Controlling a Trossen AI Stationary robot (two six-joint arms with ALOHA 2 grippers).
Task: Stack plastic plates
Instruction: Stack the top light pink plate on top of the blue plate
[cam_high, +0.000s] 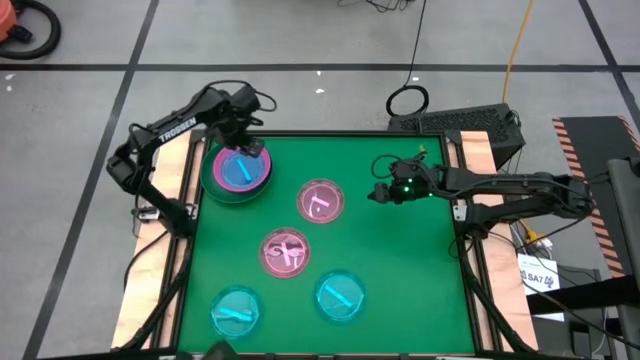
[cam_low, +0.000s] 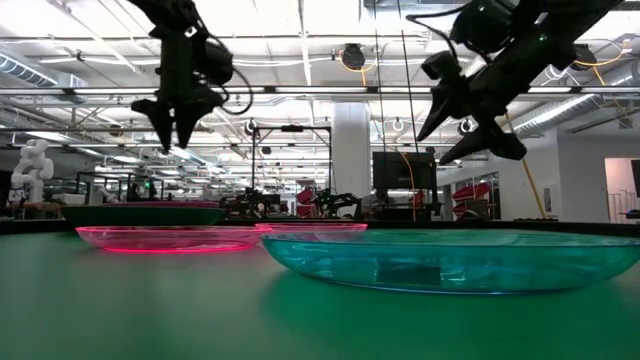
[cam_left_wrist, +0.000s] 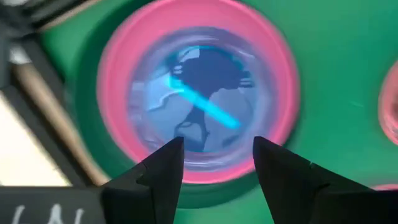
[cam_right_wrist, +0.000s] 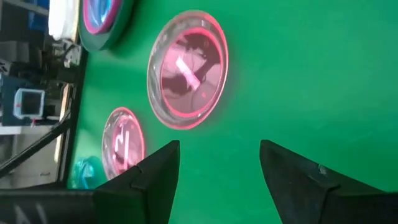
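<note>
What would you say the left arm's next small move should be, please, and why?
Probably lower to the top plate and grip it. The left gripper hangs open above the stack, whose top cyan plate lies flat inside the magenta one, gripped by nothing. Four single plates remain on the mat; the pink plate is nearest. The right gripper waits open.

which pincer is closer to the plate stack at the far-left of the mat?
Left. The left pincer hangs open right over the stack of round plastic plates, cyan one on top. The right pincer waits open, well off to the stack's right, past the single translucent pink plate.
</note>
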